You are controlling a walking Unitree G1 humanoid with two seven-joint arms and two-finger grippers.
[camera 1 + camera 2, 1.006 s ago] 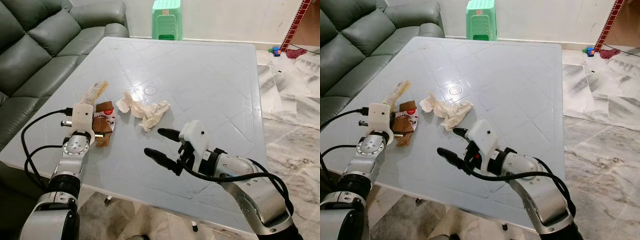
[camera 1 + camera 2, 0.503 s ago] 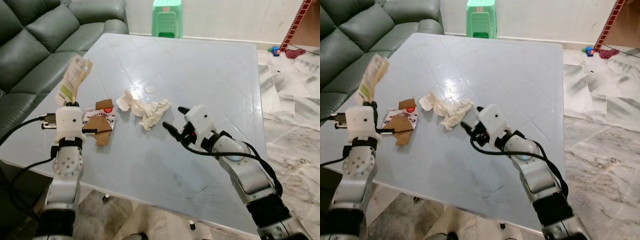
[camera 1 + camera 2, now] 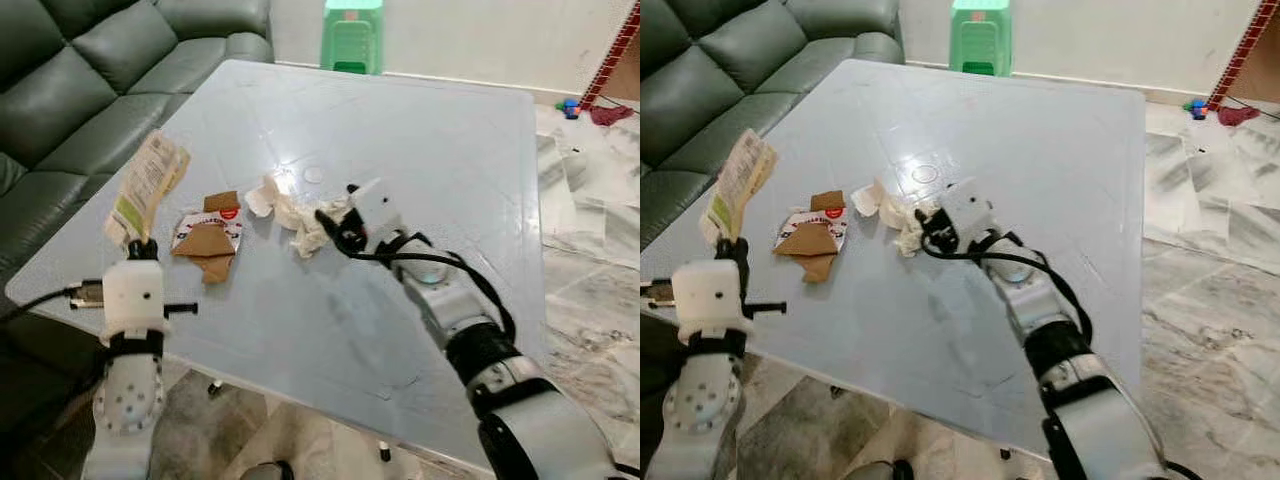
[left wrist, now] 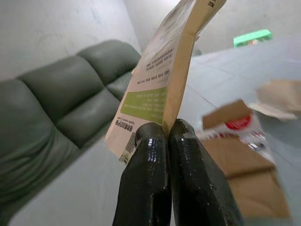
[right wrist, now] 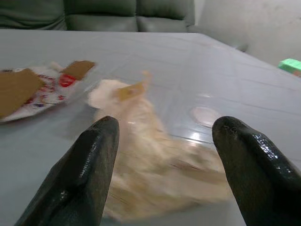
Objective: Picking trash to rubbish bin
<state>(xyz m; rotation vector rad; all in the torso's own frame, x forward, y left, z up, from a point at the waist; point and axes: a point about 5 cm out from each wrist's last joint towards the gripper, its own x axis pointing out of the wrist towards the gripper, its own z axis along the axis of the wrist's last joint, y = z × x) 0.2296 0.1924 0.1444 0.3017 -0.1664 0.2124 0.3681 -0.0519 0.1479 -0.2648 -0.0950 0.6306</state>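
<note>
Even, bright daylight fills the head views, with a white glare patch on the glossy table (image 3: 420, 150) just beyond the right gripper (image 3: 335, 222), while between that gripper's fingers (image 5: 89, 165) the crumpled tissue (image 5: 150, 165) smears with motion blur.

One packet (image 3: 146, 190), one torn wrapper (image 3: 208, 235), one crumpled tissue (image 3: 297, 208), one stool (image 3: 352, 36).

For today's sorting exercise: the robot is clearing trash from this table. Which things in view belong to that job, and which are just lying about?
Part of the job:
- paper packet, held up in the left gripper
- crumpled tissue, before the open right gripper
- torn brown wrapper

Just lying about:
- green stool
- grey sofa
- toys on the floor
</note>
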